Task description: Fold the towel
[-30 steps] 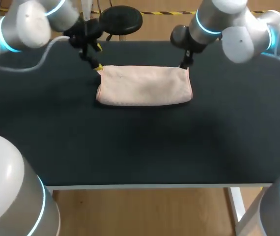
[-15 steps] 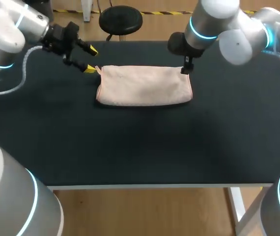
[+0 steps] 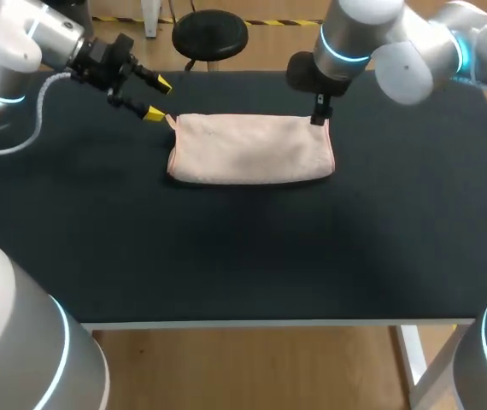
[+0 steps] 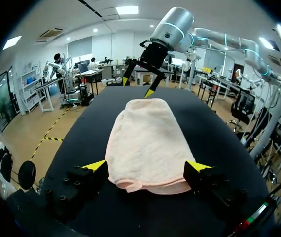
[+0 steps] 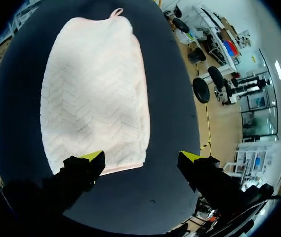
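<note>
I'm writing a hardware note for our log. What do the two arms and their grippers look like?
The left arm and right arm are rounded light grey tubes with glowing blue rings at the joints. A pale grey cable loops off the left arm. The left gripper and right gripper are black, each with two fingers ending in bright yellow wedge-shaped tips.

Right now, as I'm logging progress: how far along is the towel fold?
Done: the towel lies doubled over in a flat oblong on the table. In hand: nothing. The left jaws stand open beside its far left corner, and the right jaws stand open over its far right corner. Left: perhaps another fold, if a smaller bundle is wanted, and the arms are not yet clear of it.
</note>
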Robot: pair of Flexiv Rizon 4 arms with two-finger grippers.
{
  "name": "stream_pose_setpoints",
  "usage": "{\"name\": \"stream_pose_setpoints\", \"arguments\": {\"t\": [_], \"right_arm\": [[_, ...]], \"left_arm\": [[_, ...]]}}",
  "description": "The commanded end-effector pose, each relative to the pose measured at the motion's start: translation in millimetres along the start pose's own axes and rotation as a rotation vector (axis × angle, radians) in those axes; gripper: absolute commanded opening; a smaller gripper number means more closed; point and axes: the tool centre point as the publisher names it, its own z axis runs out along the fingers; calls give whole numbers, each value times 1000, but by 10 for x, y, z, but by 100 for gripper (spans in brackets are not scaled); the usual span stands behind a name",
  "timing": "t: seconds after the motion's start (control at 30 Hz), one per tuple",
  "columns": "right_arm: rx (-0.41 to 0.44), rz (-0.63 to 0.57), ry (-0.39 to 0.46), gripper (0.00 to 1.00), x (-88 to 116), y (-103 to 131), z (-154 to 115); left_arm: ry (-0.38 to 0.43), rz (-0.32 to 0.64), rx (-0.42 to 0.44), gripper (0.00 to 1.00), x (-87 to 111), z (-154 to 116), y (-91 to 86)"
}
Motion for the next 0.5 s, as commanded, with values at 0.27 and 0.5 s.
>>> {"name": "stream_pose_setpoints", "arguments": {"t": [0.27,0.5], "right_arm": [[-418,1013,218,100,-151,-415,-67],[-495,1304,313,100,151,-587,89]], "left_arm": [[4,1,0,100,-13,-5,8],[4,1,0,100,-13,-5,8]]}}
